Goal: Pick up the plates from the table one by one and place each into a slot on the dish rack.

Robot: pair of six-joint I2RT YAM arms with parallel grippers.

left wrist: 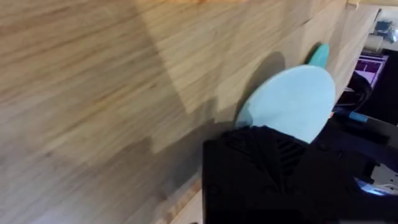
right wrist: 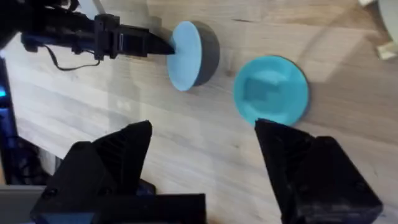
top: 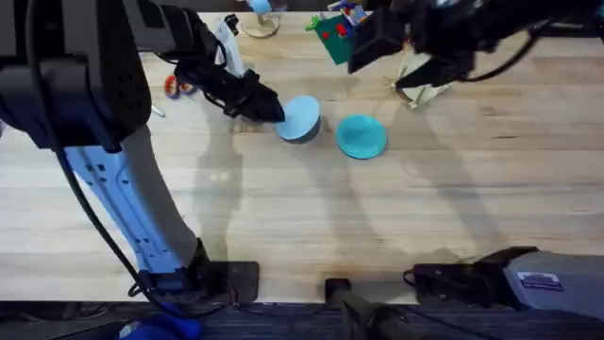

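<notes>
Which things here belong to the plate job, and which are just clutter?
Job: light-blue plate, gripped at its edge by the left gripper; teal plate flat on the table; open right gripper.
Clutter: green and red block; orange item.

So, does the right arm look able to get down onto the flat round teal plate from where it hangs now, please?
Probably yes: the right end effector hangs open above the flat round teal plate, which lies bare on the wooden table. The left end effector is busy at the pale light-blue plate beside it.
</notes>
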